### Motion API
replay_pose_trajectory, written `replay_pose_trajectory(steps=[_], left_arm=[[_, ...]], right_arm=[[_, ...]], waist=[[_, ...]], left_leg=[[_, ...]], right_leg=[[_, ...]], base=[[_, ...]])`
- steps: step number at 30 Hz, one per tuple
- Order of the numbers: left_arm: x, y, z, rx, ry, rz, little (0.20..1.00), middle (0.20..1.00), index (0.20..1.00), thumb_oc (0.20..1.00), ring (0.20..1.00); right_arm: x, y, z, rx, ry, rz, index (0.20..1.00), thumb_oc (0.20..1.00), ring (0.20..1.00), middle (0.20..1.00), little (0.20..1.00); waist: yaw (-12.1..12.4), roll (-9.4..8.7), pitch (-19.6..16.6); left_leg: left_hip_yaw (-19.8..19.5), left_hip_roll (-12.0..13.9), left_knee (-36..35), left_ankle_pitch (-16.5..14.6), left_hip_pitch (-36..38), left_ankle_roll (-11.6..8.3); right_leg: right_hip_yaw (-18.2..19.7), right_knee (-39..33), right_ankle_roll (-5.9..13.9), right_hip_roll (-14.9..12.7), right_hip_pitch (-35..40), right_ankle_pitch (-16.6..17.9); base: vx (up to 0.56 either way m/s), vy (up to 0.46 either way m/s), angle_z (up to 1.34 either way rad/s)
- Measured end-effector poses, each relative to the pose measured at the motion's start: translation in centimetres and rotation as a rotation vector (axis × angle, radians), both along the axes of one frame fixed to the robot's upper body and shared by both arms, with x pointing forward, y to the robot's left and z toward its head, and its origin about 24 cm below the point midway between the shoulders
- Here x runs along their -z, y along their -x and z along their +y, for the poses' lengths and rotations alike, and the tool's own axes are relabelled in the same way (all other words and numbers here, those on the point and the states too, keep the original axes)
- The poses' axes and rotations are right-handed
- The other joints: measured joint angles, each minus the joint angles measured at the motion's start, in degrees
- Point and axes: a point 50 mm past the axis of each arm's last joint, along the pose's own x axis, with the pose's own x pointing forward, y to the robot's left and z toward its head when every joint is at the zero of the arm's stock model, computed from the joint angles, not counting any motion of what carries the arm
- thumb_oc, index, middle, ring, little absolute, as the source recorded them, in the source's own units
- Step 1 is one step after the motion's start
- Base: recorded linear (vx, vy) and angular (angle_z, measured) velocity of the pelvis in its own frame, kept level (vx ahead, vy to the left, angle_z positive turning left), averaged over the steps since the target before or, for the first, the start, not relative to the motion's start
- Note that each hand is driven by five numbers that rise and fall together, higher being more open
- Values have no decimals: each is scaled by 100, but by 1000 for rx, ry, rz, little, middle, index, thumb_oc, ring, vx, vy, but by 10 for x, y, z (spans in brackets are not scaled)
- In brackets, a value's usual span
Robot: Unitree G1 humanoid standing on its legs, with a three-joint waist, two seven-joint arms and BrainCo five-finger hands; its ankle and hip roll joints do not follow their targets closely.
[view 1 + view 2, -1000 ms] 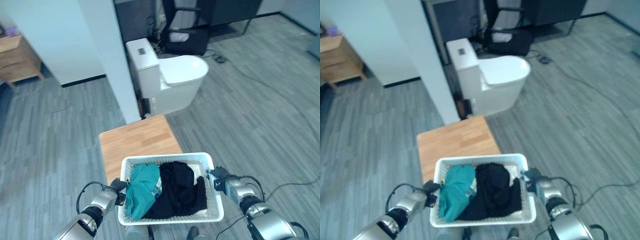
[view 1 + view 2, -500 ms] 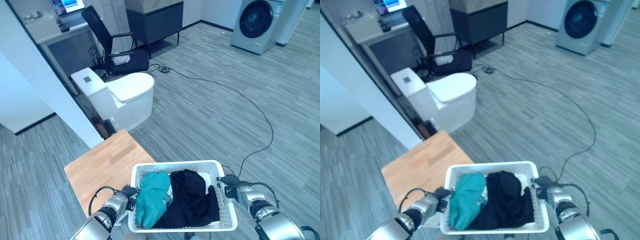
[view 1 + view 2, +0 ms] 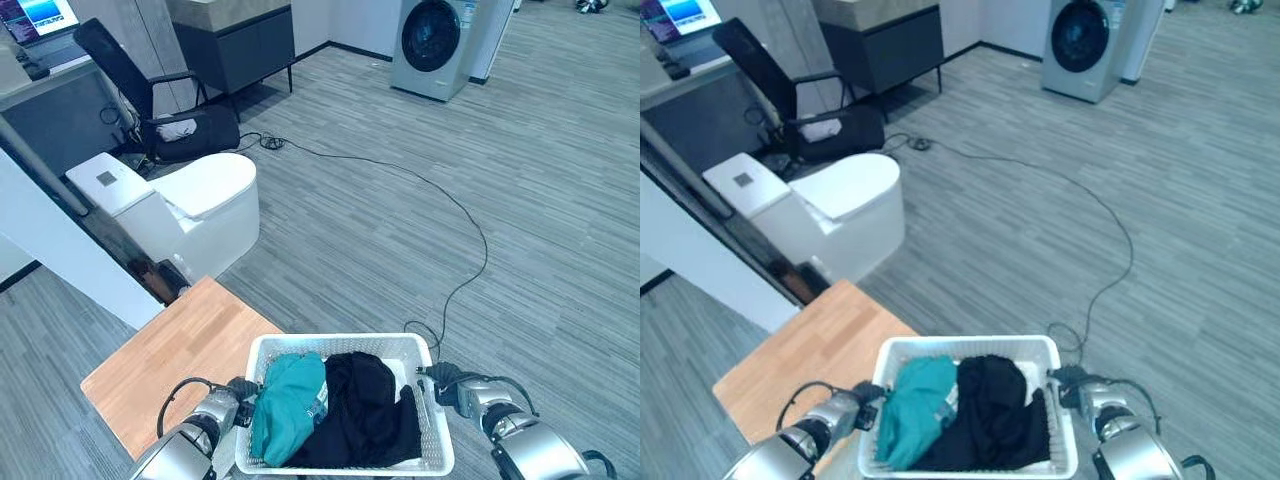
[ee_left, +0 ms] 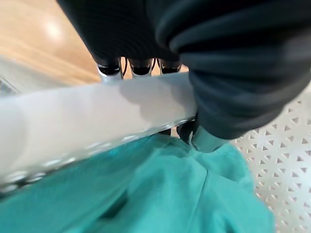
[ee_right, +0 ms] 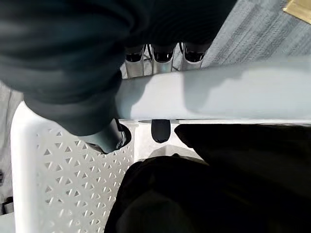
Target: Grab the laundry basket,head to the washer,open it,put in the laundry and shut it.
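The washer point(image 3: 437, 45) stands far across the grey floor point(image 3: 520, 200), beyond a trailing cable point(image 3: 470, 225). The white laundry basket point(image 3: 345, 465) rides level, lifted clear of the wooden counter point(image 3: 170, 355). Left hand point(image 3: 222, 408) and right hand point(image 3: 452, 390) each curl round its opposite rims. Best to walk steadily, keeping the teal and black laundry point(image 3: 335, 405) from tipping out.

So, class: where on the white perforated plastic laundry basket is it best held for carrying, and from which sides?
Grip the white perforated plastic laundry basket by the thick rolled rim of its two short ends, one hand per side. The left hand and right hand do this, fingers curled around the rim, keeping the clothes level.
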Motion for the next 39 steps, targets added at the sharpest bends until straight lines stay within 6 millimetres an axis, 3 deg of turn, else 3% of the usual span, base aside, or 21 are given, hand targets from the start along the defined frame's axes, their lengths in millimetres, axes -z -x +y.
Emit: replay_pose_trajectory(steps=[5,8,10,11,12,14,15,18,20,22,24,29,30,31,32,33,34,35,36,38,39], left_arm=[[0,0,0,27,-15,6,200,200,200,200,200],[1,2,4,-15,-10,13,200,200,200,200,200],[-2,-3,7,-24,-11,-6,200,200,200,200,200],[-3,-5,2,-21,-3,-9,200,200,200,200,200],[-7,-11,3,-30,1,-37,200,200,200,200,200],[-9,-15,1,-30,10,-57,200,200,200,200,200],[-9,-14,1,-38,15,-52,200,200,200,200,200],[-6,-12,-4,-49,26,-31,200,200,200,200,200],[-9,-16,-6,-48,32,-52,200,200,200,200,200],[-11,-20,-3,-50,27,-71,200,200,200,200,200],[-11,-19,-3,-53,24,-64,200,200,200,200,200],[-3,-9,-11,-9,16,-24,200,200,200,200,200],[3,0,-17,-6,29,-8,200,200,200,200,200],[5,5,-12,-13,16,-2,200,200,200,200,200],[5,6,-9,-22,7,-3,200,200,200,200,200],[5,7,-9,-16,5,-2,200,200,200,200,200],[6,9,-5,-23,0,-8,200,200,200,200,200],[-3,-4,5,-21,-28,-44,200,200,200,200,200],[-13,-19,8,0,-51,-82,200,200,200,200,200],[-21,-29,14,-8,-66,-86,200,200,200,200,200],[-23,-32,15,-21,-63,-81,200,200,200,200,200]], right_arm=[[3,5,0,-8,6,14,200,200,200,200,200],[0,-1,6,-33,6,-6,200,200,200,200,200],[-1,-3,8,-38,12,-15,200,200,200,200,200],[-2,-5,9,-41,15,-22,200,200,200,200,200],[-5,-10,9,-45,22,-43,200,200,200,200,200],[-12,-17,8,-52,34,-70,200,200,200,200,200],[-19,-28,9,-74,46,-100,200,200,200,200,200],[-20,-27,5,-85,68,-89,200,200,200,200,200],[-21,-28,2,-79,75,-93,200,200,200,200,200],[-24,-31,2,-79,76,-115,200,200,200,200,200],[-23,-31,3,-78,76,-114,200,200,200,200,200],[-10,-12,-2,-41,69,-56,200,200,200,200,200],[-5,-4,-7,-33,76,-35,200,200,200,200,200],[-3,-2,3,-44,51,-50,200,200,200,200,200],[-12,-15,10,-57,23,-135,200,200,200,200,200],[-15,-18,11,-58,17,-161,200,200,200,200,200],[-19,-24,15,-67,13,-179,200,200,200,200,200],[-24,-32,21,-80,2,-205,200,200,200,200,200],[-31,-40,27,-80,-20,-240,200,200,200,200,200],[-37,-51,29,-82,-11,-240,200,200,200,200,200],[-36,-51,29,-76,-11,-227,200,200,200,200,200]], waist=[[-324,-14,-16],[-461,-93,-18],[-448,-277,-45],[-453,-285,-44],[-434,-379,0],[-409,-419,10],[-427,-403,14],[-460,-310,-37],[-429,-113,109],[-380,-69,156],[-365,-2,128],[-302,168,-10],[-285,352,-126],[-288,221,-165],[-333,181,-134],[-351,99,-107],[-344,29,-148],[-524,40,-88],[-621,-31,69],[-730,-105,140],[-778,-134,163]], left_leg=[[-45,239,313,-88,-22,-128],[-43,479,1126,-189,-334,-313],[-73,487,1726,-39,-633,-435],[-149,532,1946,101,-741,-582],[-338,522,2707,198,-1176,-786],[-499,262,2962,78,-1429,-680],[-483,-45,2601,7,-1410,-573],[132,-102,873,164,-1338,-513],[-303,120,-157,503,-1440,-796],[-359,280,-60,562,-1545,-880],[-225,358,7,587,-1563,-920],[-191,-3,687,232,-1004,-333],[-51,32,532,132,-738,22],[36,-185,415,-11,-589,115],[110,-330,420,-166,-400,268],[44,-550,369,-396,-32,470],[-108,-634,405,-637,176,604],[-480,-575,367,-718,274,721],[-534,-536,375,-762,286,718],[-556,-509,378,-984,293,560],[-646,-530,381,-1067,358,516]], right_leg=[[132,1,-186,250,57,-70],[596,288,-453,496,-138,-248],[722,369,-526,431,-158,-258],[797,467,-584,532,-175,-302],[836,537,-692,501,-216,-324],[838,559,-759,454,-255,-318],[878,558,-807,421,-335,-343],[850,93,-795,509,-220,-458],[836,10,-833,783,-153,-432],[852,15,-1031,854,-161,-338],[917,-43,-1012,841,-108,-350],[1191,581,-723,548,-170,-614],[1138,1324,-531,553,-434,-1030],[1193,2891,-208,363,-1188,-1229],[1239,4720,134,105,-2011,-942],[1241,5864,269,-95,-2417,-517],[1677,6410,440,250,-2687,-608],[2103,5707,339,976,-2899,-912],[1939,4628,200,1008,-3032,-1024],[1132,1521,51,768,-3035,-925],[1144,549,145,715,-2991,-838]], base=[[11,-162,-15],[0,-232,-39],[1,-146,-25],[37,-83,-3],[88,-18,2],[155,28,-19],[227,23,-35],[305,68,0],[305,101,2],[314,129,-24],[454,219,-40],[444,241,-42],[355,234,-45],[610,350,-38],[498,210,-6],[523,174,26],[566,86,78],[777,43,109],[816,-32,112],[705,-116,58],[720,-162,65]])
